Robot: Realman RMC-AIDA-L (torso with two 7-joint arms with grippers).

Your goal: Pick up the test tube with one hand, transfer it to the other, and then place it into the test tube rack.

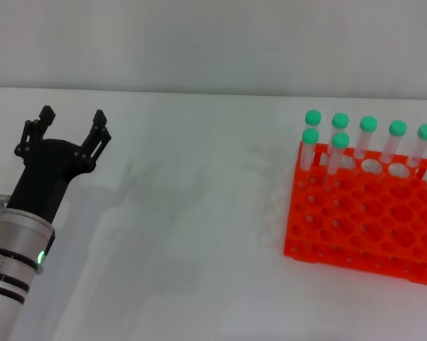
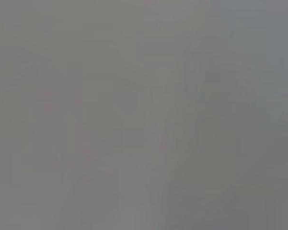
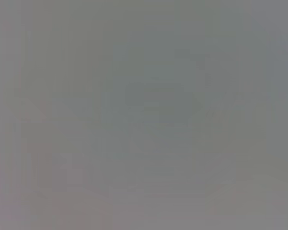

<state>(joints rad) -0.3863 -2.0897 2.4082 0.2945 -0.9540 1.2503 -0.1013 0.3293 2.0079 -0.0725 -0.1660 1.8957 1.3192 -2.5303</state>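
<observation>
- The right wrist view shows only a flat, dull grey field from edge to edge.
- No object, edge, or outline can be told apart anywhere in it.
- A faintly darker, soft-edged patch sits around the middle of the picture; what it is cannot be told.
- The grey is slightly cooler toward one upper corner and slightly warmer toward the opposite lower side, with no clear boundary between the two.
- Neither fingers nor any part of an arm can be made out in this view.
- Whether the grey is a surface close to the lens or something farther off cannot be told.
</observation>
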